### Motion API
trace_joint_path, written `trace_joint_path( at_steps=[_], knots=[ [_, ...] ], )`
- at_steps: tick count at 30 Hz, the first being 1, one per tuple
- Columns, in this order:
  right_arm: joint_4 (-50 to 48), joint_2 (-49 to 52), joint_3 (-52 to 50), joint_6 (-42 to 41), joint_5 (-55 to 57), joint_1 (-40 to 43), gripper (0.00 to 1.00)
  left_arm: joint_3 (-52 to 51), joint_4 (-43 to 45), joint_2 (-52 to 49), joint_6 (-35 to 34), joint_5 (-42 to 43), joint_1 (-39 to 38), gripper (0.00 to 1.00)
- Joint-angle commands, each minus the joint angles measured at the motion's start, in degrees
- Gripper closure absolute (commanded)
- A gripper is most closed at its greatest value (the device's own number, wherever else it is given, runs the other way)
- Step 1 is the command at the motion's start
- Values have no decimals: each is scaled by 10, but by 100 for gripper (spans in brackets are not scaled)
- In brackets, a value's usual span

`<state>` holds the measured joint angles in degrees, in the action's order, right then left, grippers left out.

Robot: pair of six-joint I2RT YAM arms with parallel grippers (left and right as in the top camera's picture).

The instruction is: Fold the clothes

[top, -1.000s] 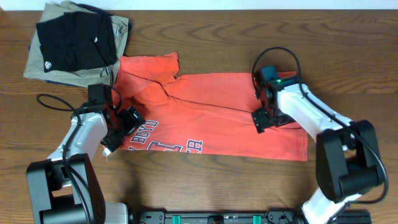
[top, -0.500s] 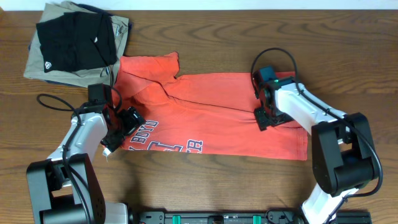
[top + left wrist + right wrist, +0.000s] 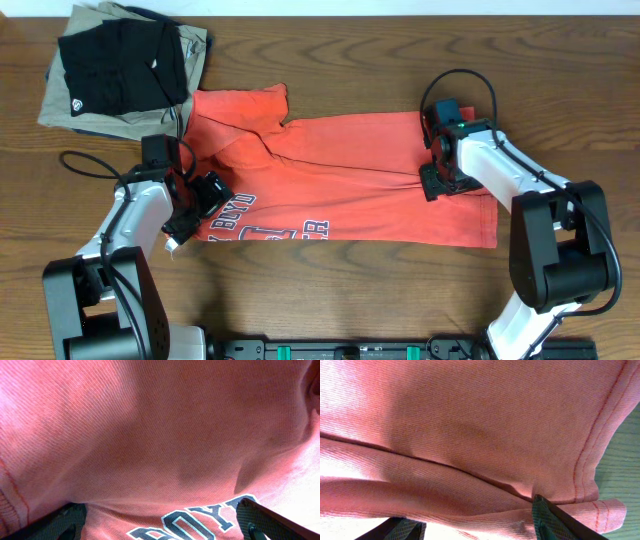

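Note:
The red-orange T-shirt (image 3: 340, 175) lies spread sideways across the table, with its white-and-blue lettering (image 3: 270, 232) along the near edge. My left gripper (image 3: 205, 198) rests on the shirt's left part. In the left wrist view its jaws (image 3: 157, 522) are wide apart, with flat cloth (image 3: 150, 435) and lettering between them. My right gripper (image 3: 438, 185) presses on the shirt near its right hem. In the right wrist view its jaws (image 3: 477, 527) stand apart over a creased fold of cloth (image 3: 470, 420), and the stitched hem is at the right.
A folded black garment (image 3: 120, 65) lies on a folded khaki one (image 3: 60, 108) at the back left, close to the shirt's sleeve. Bare wood table (image 3: 560, 80) shows around the shirt. Cables loop above both arms.
My right gripper has moved a little, mostly toward the back of the table, and the cloth and right hem shifted slightly with it. The left arm has not moved.

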<state>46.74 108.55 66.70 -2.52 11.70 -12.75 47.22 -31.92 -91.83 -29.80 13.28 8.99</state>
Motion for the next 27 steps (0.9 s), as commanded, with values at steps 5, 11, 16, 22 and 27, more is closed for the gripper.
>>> trace_joint_path(
  at_steps=[5, 11, 16, 22, 27],
  knots=[
    [-5, 6, 13, -32, 50, 20, 34, -4, -8, -6, -2, -24, 7, 2],
    [12, 6, 27, -56, 65, 34, 31, -4, -9, -6, -3, -24, 10, 2],
    [40, 6, 52, -66, 56, 58, 31, -4, -9, 4, -3, -24, 14, 2],
    [29, 6, 54, -67, 30, 84, 27, -4, -9, 21, -3, -24, 14, 2],
    [5, 6, 54, -98, 30, 115, 22, -4, -8, 36, 2, -27, 14, 2]
  ],
)
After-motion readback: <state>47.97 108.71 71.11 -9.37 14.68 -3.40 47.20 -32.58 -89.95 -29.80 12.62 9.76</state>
